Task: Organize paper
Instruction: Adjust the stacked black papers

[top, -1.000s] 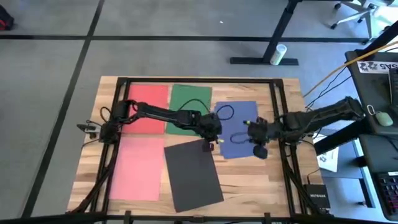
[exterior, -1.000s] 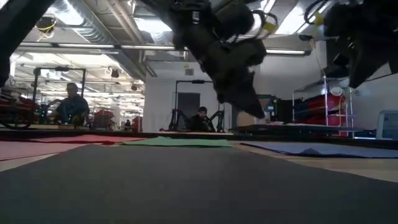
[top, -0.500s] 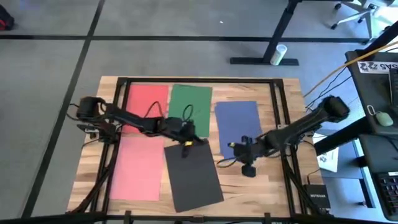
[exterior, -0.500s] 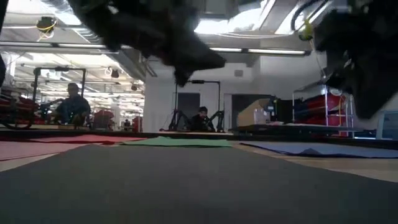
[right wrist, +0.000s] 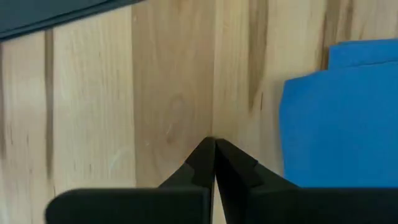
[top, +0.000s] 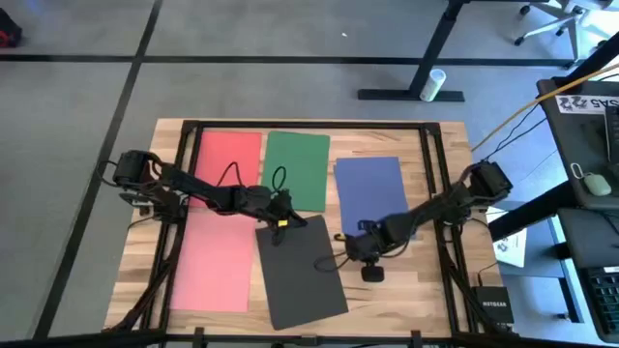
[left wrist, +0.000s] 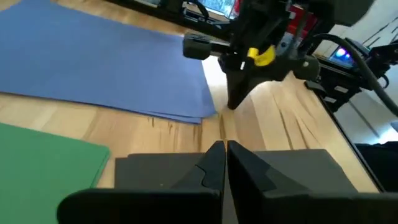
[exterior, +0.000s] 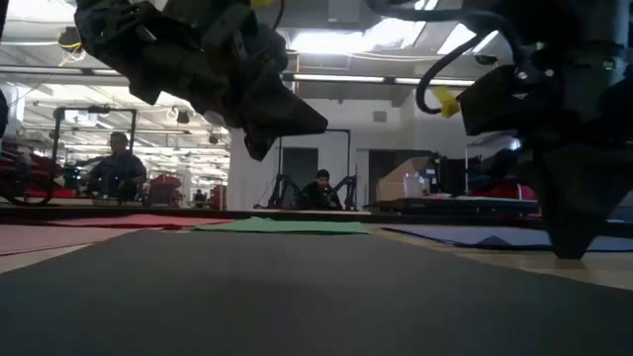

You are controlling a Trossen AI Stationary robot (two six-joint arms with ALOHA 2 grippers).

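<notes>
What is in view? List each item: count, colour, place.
Wooden table: one, light brown, under everything.
Red paper sheet: one, red, left of green.
Green paper sheet: one, green, between red and blue.
Blue paper sheet: one, blue, right side.
Pink paper sheet: one, pink, beside dark grey.
Dark grey paper sheet: one, dark grey, centre.
People: two, dark, room behind.
Left gripper: one, black, shut, at dark grey sheet's edge.
Right gripper: one, black, shut, over bare wood.

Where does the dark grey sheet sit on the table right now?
In the high view the dark grey sheet lies at the near middle of the table, tilted, beside the pink sheet on its left, with the left gripper at its far edge.
</notes>
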